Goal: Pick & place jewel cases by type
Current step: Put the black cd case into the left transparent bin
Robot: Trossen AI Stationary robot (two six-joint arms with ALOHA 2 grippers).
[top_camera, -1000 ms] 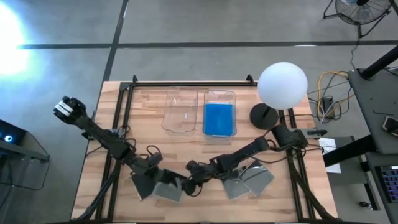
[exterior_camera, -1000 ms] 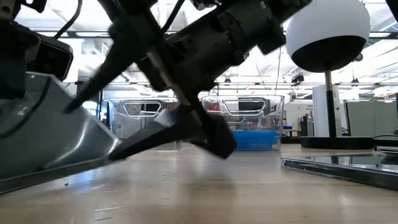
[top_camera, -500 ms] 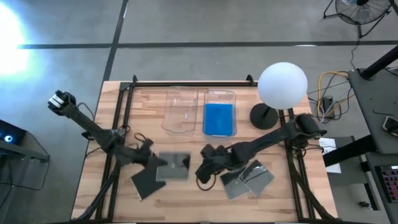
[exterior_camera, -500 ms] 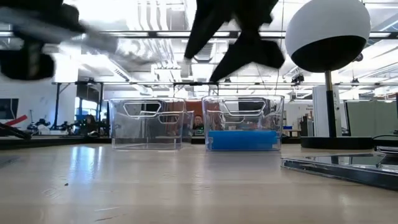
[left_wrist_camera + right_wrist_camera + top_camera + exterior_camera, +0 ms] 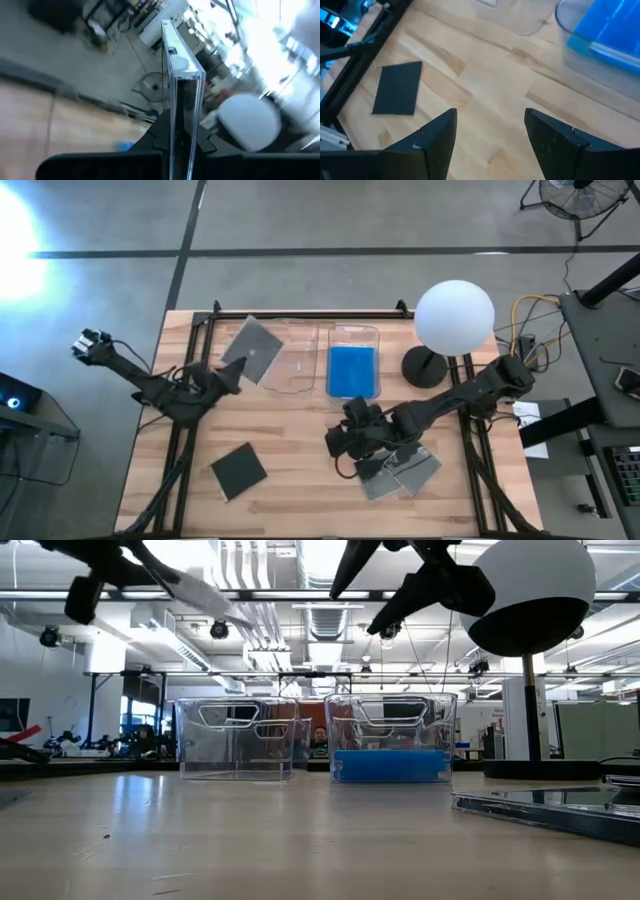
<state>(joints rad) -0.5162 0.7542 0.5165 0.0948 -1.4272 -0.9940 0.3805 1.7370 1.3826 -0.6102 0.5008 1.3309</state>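
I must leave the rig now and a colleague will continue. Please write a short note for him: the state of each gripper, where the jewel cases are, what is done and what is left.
Left gripper: shut on a dark grey jewel case, held in the air at the left edge of the empty clear bin.
Right gripper: open, empty, above the table's middle, near the front.
Done: blue jewel cases lie in the right bin.
Left: drop the held case; then one dark case at the front left and the grey cases lying together at the front right, count unclear.
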